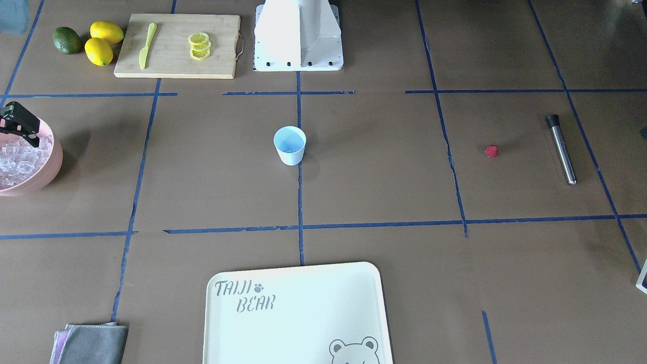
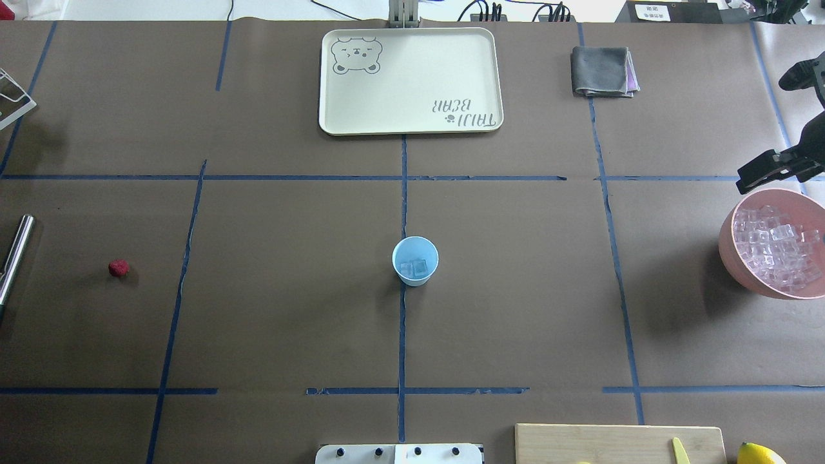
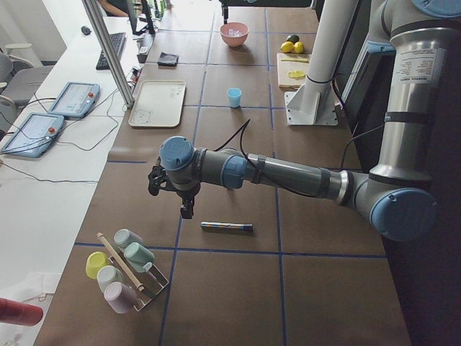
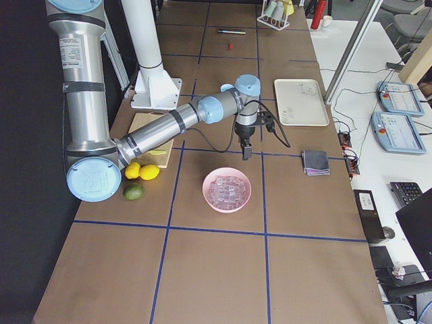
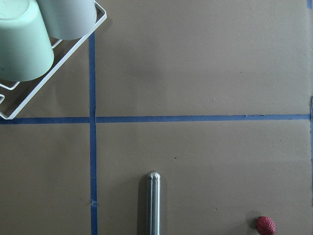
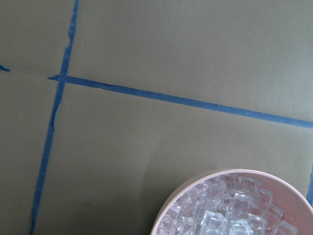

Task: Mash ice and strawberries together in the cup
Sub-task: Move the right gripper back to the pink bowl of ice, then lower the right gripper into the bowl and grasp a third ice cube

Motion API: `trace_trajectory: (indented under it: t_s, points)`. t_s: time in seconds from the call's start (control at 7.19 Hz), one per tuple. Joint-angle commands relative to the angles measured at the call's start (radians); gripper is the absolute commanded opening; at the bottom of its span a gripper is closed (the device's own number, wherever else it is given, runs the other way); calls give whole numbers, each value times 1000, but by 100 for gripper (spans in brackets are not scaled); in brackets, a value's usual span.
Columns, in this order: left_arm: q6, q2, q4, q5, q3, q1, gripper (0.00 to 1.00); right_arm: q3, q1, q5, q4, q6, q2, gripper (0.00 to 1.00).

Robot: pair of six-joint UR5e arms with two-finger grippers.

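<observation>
Two cubes of ice [image 2: 413, 268] are sitting in the cup [image 2: 415, 248] on the brown, blue-taped table [image 2: 290, 309]; the strawberry [image 2: 118, 268] is lying at its nine o'clock. Both the left gripper [image 3: 186, 210] and right gripper [image 2: 770, 173] are hovering; I cannot tell how open.

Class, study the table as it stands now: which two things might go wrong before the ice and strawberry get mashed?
The cup stands free and looks light; pressing the metal muddler into it might tip it, spilling its ice. The strawberry is small and round, lying loose; it may roll away when grasped.
</observation>
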Motion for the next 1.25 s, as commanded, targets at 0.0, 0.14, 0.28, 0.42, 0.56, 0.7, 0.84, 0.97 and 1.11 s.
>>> trace_trajectory:
  t_s: [0.0, 0.14, 0.28, 0.42, 0.56, 0.7, 0.84, 0.97, 1.11]
  points:
    - [-1, 0, 0, -1, -4, 0, 100, -127, 2, 4, 135, -16, -45, 99]
    - [0, 0, 0, 0, -3, 0, 100, -131, 2, 4, 144, -39, -78, 99]
    - [0, 1, 0, 0, -3, 0, 100, -150, 0, 4, 144, -70, -79, 99]
    - [0, 0, 0, 0, -3, 0, 100, -150, 0, 8, 143, -64, -76, 99]
    - [0, 0, 0, 0, -3, 0, 100, -154, 0, 10, 141, -66, -79, 99]
    - [0, 0, -2, 0, -1, 2, 100, -170, -4, 12, 141, -66, -79, 99]
    - [0, 0, -2, 0, 1, 2, 100, -183, -18, 10, 141, -66, -76, 98]
    - [0, 0, -2, -1, -2, 2, 100, -209, -32, 7, 141, -66, -67, 98]
    - [0, 0, -2, 0, -3, 2, 100, -214, -36, 8, 141, -66, -67, 98]
